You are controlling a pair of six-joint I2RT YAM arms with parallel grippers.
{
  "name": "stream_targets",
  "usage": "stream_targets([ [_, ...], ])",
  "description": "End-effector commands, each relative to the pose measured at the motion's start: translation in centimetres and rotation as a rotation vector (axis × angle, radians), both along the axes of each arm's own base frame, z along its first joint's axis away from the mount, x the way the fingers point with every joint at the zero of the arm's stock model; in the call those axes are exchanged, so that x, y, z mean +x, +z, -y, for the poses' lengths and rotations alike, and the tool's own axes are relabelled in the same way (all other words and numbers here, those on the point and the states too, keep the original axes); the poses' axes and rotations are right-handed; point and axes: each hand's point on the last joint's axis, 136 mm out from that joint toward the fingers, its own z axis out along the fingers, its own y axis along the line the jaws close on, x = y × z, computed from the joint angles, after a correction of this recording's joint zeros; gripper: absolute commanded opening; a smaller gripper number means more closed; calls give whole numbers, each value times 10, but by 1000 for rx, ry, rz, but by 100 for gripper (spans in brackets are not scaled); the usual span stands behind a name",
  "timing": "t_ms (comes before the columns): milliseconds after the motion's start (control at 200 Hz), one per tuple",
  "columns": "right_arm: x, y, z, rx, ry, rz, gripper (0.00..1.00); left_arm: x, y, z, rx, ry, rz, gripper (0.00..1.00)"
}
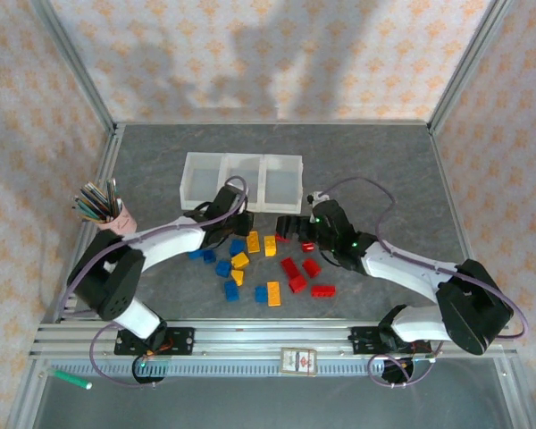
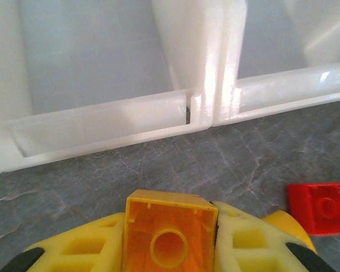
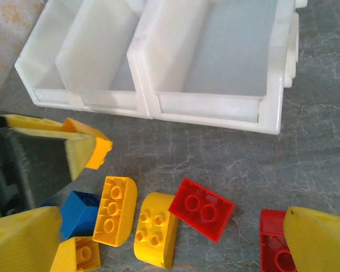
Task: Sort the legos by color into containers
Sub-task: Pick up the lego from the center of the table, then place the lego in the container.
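Left end effector (image 2: 170, 252) clamped on yellow-orange lego (image 2: 170, 226), containers (image 2: 102, 122) at 12 o'clock, right end effector (image 3: 170, 221) spread wide, nothing between its fingers.

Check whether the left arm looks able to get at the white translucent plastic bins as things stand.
Probably yes. The left gripper, shut on a yellow-orange plastic brick, faces the white translucent bins with only grey tabletop between; it must still clear their front wall.
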Motion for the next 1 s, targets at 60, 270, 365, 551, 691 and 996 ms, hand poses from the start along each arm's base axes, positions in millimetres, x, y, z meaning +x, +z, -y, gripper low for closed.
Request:
stream_targets([
  [60,5,18,-18,23,41,8,100,-19,31,-21,-51,94,40,25],
  [270,13,29,-47,77,70,12,100,-1,82,-64,-82,266,171,23],
  [365,19,31,-56,94,60,7,100,17,86,-88,-91,347,187,23],
  [551,35,35,-61,110,13,23,99,55,73,-116,-66,437,175,22],
  [691,42,34,-63,100,-3,28,100,84,59,-121,-51,461,162,21],
  [996,48,35,-66,80,-8,35,100,126,41,-140,-15,507,148,34],
])
